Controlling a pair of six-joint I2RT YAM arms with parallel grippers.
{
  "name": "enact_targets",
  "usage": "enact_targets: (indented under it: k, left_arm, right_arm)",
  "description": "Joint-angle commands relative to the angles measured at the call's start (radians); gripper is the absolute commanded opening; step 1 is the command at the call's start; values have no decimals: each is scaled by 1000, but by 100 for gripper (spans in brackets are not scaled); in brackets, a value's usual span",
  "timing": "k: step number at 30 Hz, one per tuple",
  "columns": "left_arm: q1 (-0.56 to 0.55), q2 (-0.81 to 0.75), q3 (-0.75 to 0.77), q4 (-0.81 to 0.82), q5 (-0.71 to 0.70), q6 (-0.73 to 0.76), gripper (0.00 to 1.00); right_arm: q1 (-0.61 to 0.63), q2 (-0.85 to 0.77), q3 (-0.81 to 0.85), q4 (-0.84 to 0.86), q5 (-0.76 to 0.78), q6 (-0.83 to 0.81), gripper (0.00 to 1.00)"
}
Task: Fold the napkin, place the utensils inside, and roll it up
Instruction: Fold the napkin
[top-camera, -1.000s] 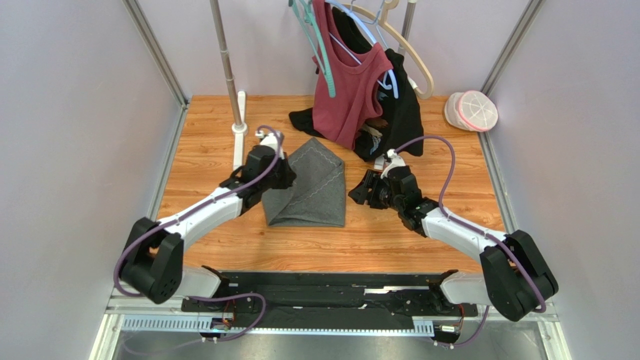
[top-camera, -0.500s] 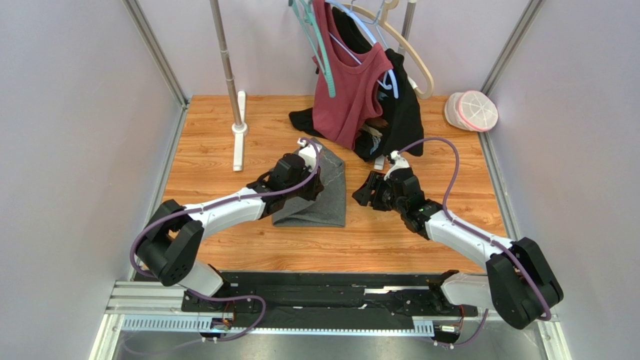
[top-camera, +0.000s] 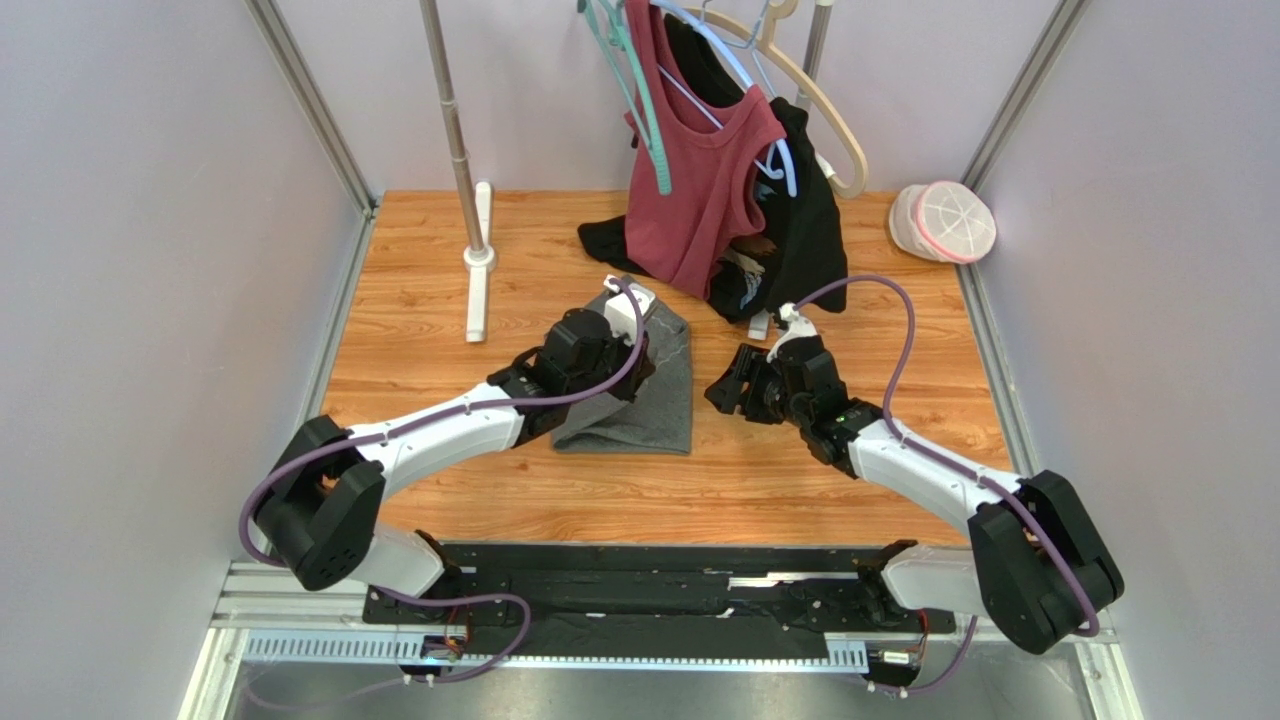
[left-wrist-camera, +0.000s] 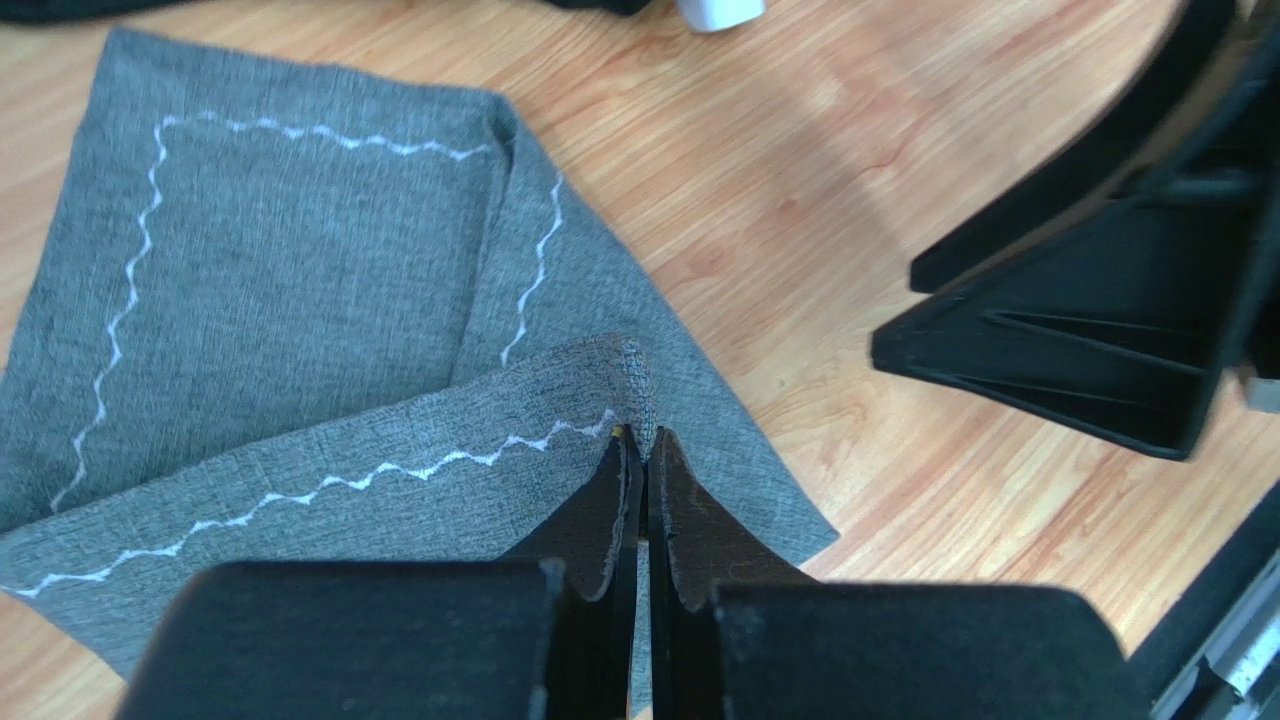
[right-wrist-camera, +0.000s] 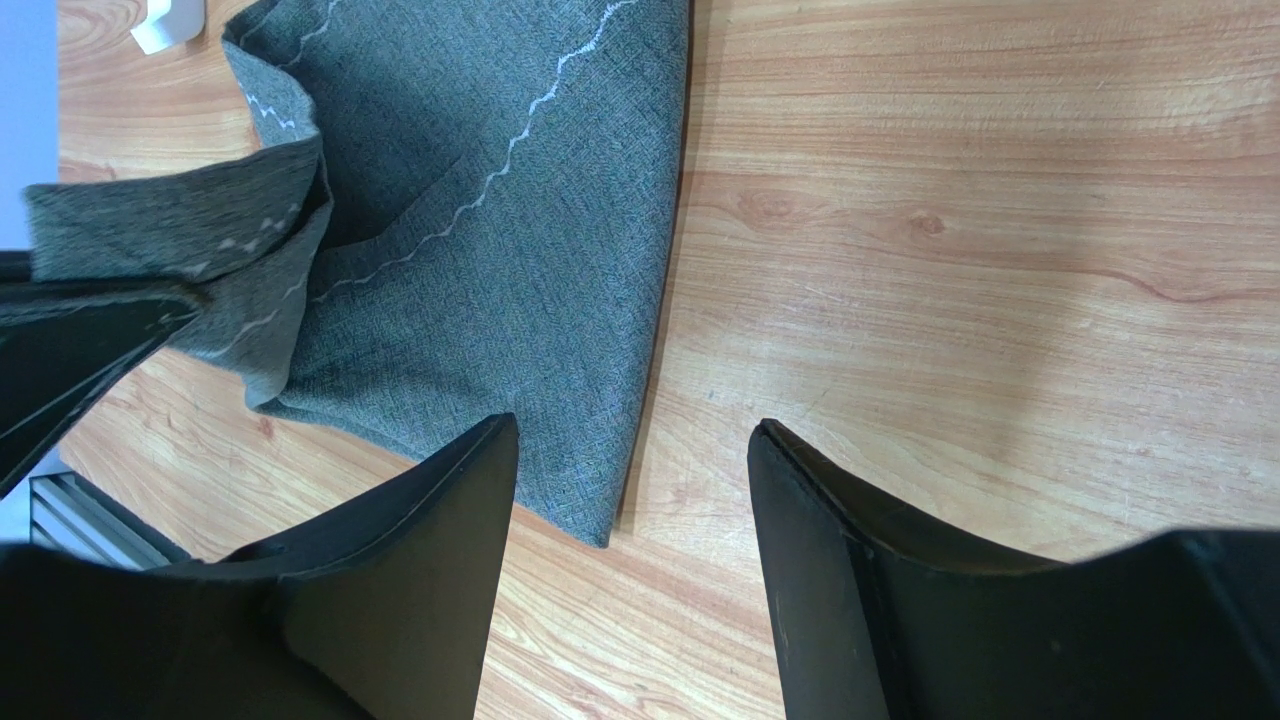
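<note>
Now, left claw (left-wrist-camera: 643, 444) tight on napkin (left-wrist-camera: 286, 285) corner, arm (top-camera: 451, 420) outstretched rightward.

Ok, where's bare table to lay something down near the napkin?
Widest bare table: the near strip between the napkin and the black base rail. Also bare: between the white pole foot and the left wall. Crowded: far middle, where hanging garments drape onto the table close to the open right gripper.
</note>
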Motion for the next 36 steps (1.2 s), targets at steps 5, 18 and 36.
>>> enact_targets:
  k: [5,18,36]
  left_arm:
    - [-40,-46,-6,41,14,94,0]
    - [-128,33,34,-74,-87,197,0]
    - [-198,185,91,-82,-59,189,0]
  right_arm:
    - [-6,23,9,19,7,-8,61]
    - [-5,84,7,40,4,1,61]
    - [-5,95,0,20,18,1,61]
